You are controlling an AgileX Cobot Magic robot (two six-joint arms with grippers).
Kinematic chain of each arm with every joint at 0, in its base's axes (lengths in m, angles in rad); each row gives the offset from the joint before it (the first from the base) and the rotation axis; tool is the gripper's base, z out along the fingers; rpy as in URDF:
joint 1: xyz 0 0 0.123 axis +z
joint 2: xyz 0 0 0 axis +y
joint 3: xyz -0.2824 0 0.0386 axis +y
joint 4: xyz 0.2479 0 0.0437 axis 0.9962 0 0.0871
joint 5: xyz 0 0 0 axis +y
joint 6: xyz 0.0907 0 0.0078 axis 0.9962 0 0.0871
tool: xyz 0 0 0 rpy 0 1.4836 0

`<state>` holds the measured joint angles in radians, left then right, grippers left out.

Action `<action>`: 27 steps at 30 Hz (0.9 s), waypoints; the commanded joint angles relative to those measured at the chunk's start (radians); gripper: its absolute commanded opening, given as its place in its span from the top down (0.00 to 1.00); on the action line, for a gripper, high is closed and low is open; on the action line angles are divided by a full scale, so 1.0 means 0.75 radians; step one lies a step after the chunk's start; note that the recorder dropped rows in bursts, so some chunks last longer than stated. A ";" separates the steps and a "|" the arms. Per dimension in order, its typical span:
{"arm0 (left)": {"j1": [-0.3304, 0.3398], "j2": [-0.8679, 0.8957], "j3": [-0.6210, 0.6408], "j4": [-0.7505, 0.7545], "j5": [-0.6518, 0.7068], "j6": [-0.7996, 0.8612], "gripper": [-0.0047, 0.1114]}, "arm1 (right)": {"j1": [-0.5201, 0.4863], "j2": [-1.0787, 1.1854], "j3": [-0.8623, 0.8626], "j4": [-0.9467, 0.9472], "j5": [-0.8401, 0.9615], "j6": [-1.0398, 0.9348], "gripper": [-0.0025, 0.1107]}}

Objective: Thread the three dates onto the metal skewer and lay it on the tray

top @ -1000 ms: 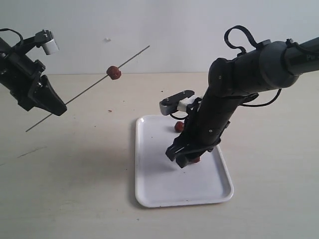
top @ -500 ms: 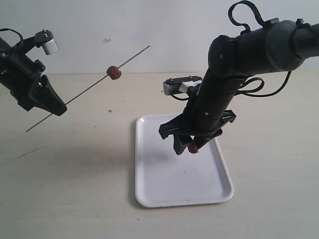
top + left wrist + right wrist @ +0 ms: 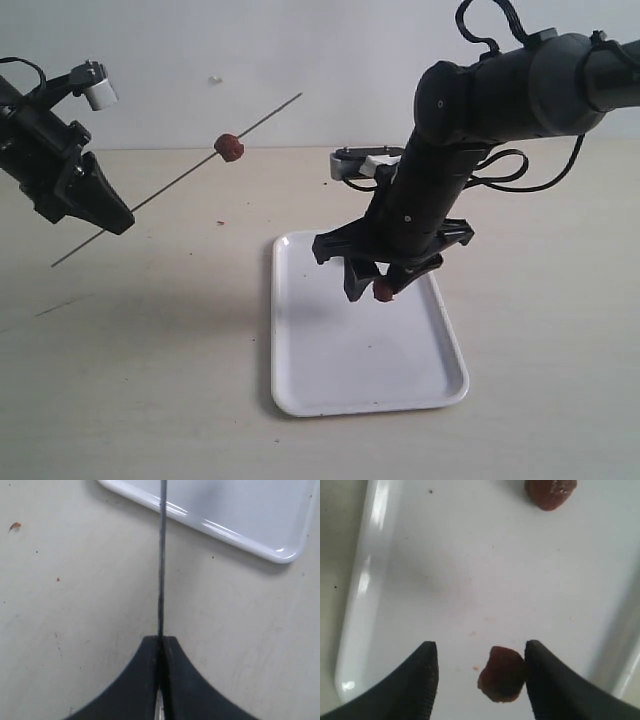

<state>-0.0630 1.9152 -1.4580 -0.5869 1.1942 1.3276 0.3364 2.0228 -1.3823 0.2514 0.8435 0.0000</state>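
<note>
Skewer [image 3: 175,183] sits clamped in the closed left gripper [image 3: 118,221], slanting up and rightward, one date [image 3: 228,147] threaded mid-length. Right gripper [image 3: 372,292] hangs over the tray [image 3: 300,370], jaws apart, a second date [image 3: 501,674] touching one finger.

Pale beige tabletop [image 3: 150,400] fills the lower frame, meeting a plain white wall [image 3: 330,50] across the top. A tiny reddish crumb [image 3: 220,222] lies on it, left of centre.
</note>
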 commanded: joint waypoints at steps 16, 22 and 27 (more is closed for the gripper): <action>0.004 -0.003 0.004 -0.026 0.036 -0.001 0.96 | -0.001 -0.041 -0.032 -0.039 0.057 0.036 0.52; 0.004 -0.003 0.004 -0.026 0.036 -0.001 0.96 | -0.001 -0.046 -0.056 -0.321 0.135 -0.064 0.52; 0.004 -0.003 0.004 -0.029 0.032 -0.001 0.96 | -0.010 -0.040 -0.058 -0.578 0.237 -0.288 0.52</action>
<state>-0.0630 1.9152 -1.4580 -0.5875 1.2130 1.3276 0.3341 1.9970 -1.4186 -0.1446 1.0021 -0.1053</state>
